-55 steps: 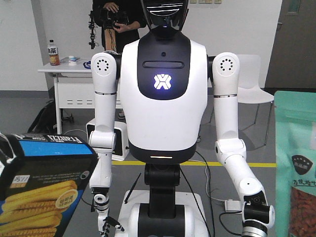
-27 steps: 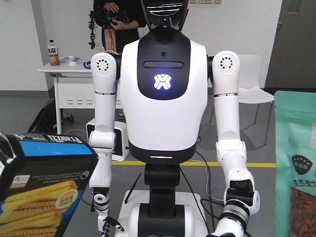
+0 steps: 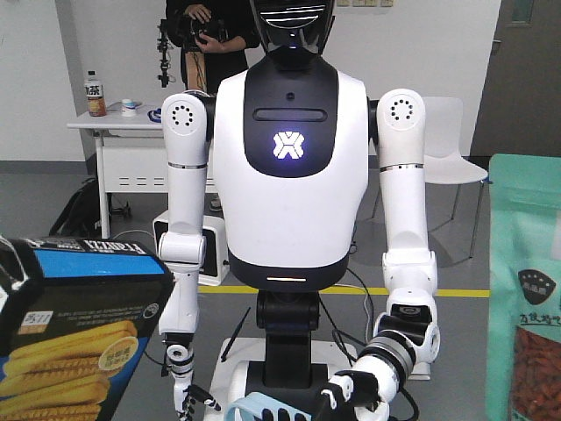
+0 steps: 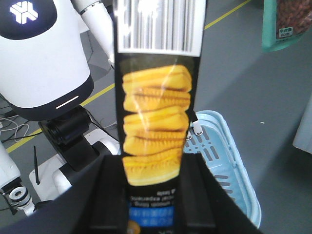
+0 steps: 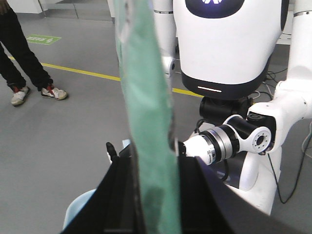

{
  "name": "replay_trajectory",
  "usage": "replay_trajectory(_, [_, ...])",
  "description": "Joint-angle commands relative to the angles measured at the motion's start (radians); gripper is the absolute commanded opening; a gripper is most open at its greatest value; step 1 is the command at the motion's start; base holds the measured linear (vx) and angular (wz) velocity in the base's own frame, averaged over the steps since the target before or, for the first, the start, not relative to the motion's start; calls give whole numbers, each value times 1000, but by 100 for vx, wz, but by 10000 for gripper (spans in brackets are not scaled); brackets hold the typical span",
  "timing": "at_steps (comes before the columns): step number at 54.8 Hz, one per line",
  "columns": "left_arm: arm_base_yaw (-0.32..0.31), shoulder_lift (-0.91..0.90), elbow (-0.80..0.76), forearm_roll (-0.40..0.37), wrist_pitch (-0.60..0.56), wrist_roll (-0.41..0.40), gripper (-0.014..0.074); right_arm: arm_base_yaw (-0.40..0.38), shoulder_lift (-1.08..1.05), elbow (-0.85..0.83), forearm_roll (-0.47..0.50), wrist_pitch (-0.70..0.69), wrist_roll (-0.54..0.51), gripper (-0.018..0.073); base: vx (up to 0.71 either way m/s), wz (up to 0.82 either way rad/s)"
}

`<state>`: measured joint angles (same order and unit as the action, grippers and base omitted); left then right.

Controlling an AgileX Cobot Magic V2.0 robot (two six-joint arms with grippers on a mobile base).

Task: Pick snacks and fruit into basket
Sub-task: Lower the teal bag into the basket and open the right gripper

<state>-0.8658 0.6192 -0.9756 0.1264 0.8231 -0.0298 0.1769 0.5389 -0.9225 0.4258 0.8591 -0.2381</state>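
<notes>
A white humanoid robot (image 3: pixel 289 202) with a glowing X on its chest faces the camera. Nearer than it, in the view's lower left corner, looms a black and blue snack box (image 3: pixel 79 324) printed with yellow biscuits. A green pouch (image 3: pixel 526 289) fills the right edge. A pale blue basket (image 3: pixel 263 410) rim shows just beside its lowered hand (image 3: pixel 355 390). Behind it stand a white table (image 3: pixel 123 123) bearing a bottle (image 3: pixel 93 95), a white chair (image 3: pixel 451 167) and a person in black (image 3: pixel 206 35).

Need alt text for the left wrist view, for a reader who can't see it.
The left gripper clamps a black box upright, its face showing yellow wafers and a barcode. A light-blue basket is behind it at lower right. A white humanoid stands at upper left, and a green pouch hangs at upper right.
</notes>
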Motion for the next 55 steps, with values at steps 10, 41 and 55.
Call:
replay_trajectory(10, [3, 5, -37, 0, -107, -3, -10, 1, 5, -34, 91, -122, -24, -7, 0, 0])
replay_trajectory(41, [3, 3, -37, 45, -140, -93, -10, 281, 219, -34, 364, -190, -580, -7, 0, 0])
replay_trajectory(55, [3, 3, -37, 90, -192, -110, -10, 446, 369, -33, 327, -193, -725, -7, 0, 0])
